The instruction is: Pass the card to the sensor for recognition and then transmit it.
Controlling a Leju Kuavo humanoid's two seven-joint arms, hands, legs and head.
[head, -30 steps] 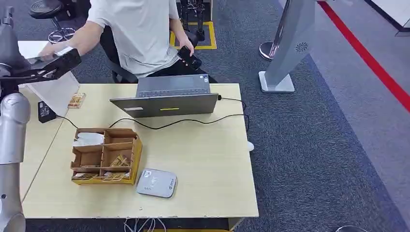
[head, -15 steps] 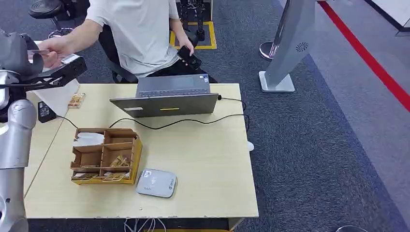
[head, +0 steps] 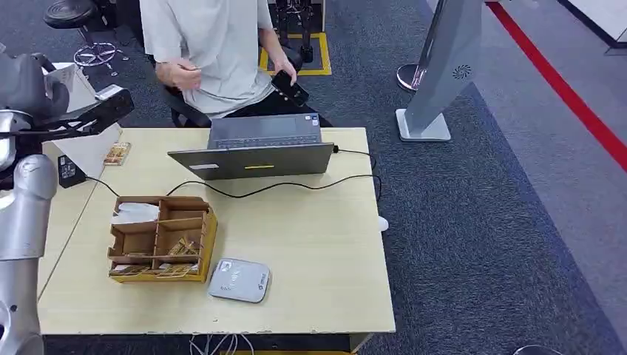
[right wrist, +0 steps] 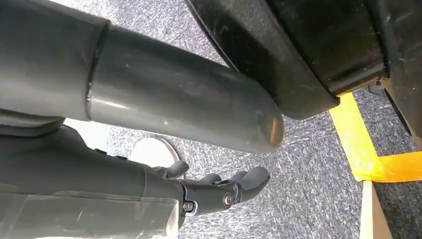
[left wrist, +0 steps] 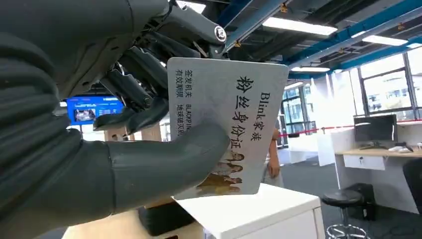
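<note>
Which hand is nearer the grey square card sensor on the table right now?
Left, as far as the views show. The left hand grips the white printed card, raised past the table's far left corner from the grey sensor. The right hand hangs over carpet.

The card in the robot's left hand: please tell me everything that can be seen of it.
The card is a thin, stiff, pale grey rectangle with rounded corners. It carries dark printed Chinese characters, the word "Blink", and a brownish picture near one end. The left hand holds it raised in the air: the thick grey thumb presses on the printed face and darker fingers lie behind it. It looks flat and unbent, and touches nothing else.
</note>
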